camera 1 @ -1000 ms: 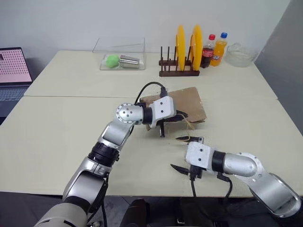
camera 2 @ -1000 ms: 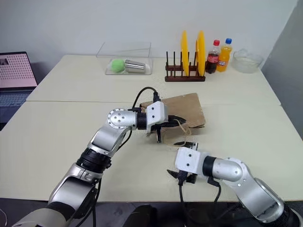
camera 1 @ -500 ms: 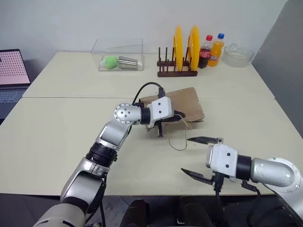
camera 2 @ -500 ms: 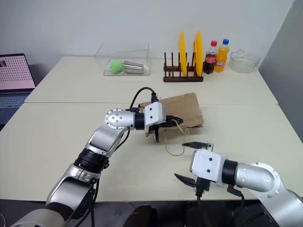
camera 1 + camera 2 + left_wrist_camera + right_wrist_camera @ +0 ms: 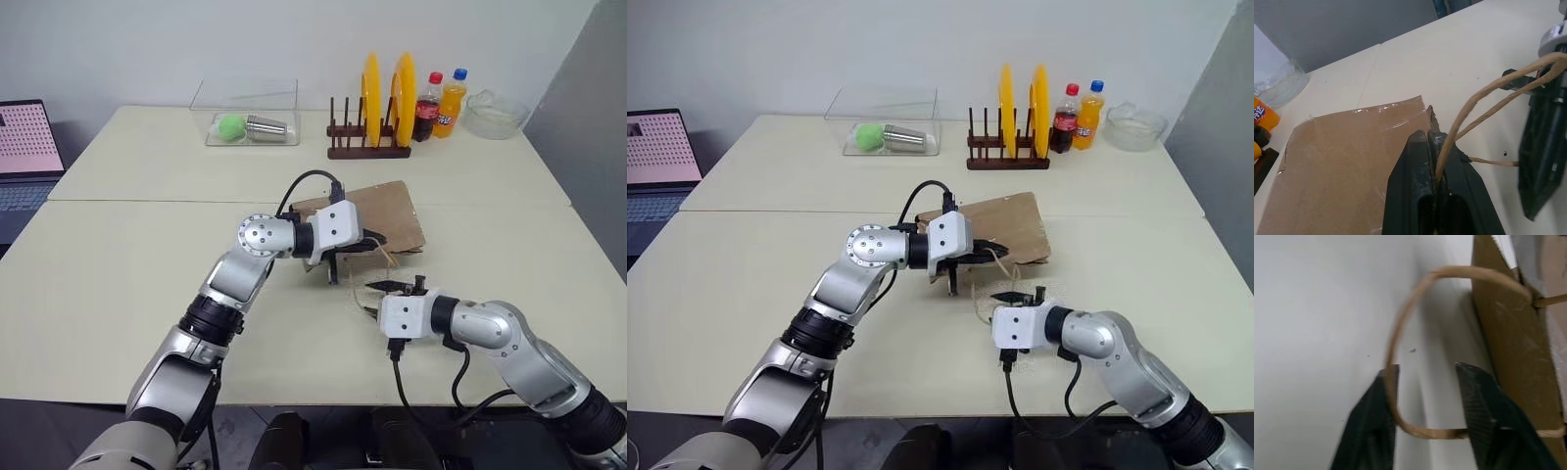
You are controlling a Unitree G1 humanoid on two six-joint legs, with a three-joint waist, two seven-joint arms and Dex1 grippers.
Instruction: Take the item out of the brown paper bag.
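I can't see the item itself; I judge it sits inside the brown paper bag (image 5: 377, 217), which lies flat on the table (image 5: 127, 255), its mouth facing me. Everything else I place from that bag.

At the bag's mouth edge, my left gripper (image 5: 1436, 161) is clamped tight on one twisted-paper handle (image 5: 1488, 93), its fingers pinched together with the cord running between them. I read that hold as an anchor, pinning and lifting the upper lip so the mouth can part.

Just in front of the mouth, on my side, the second handle loop (image 5: 1400, 367) lies on the table. My right gripper (image 5: 1425, 396) straddles the loop's near end with a narrow gap between its fingers, one finger (image 5: 1378, 401) against the cord, not clamped on it that I can tell.

So the item should lie past both grippers, deeper in the bag.

Well beyond the bag stand the plate rack (image 5: 370, 147) and the clear box (image 5: 250, 122).
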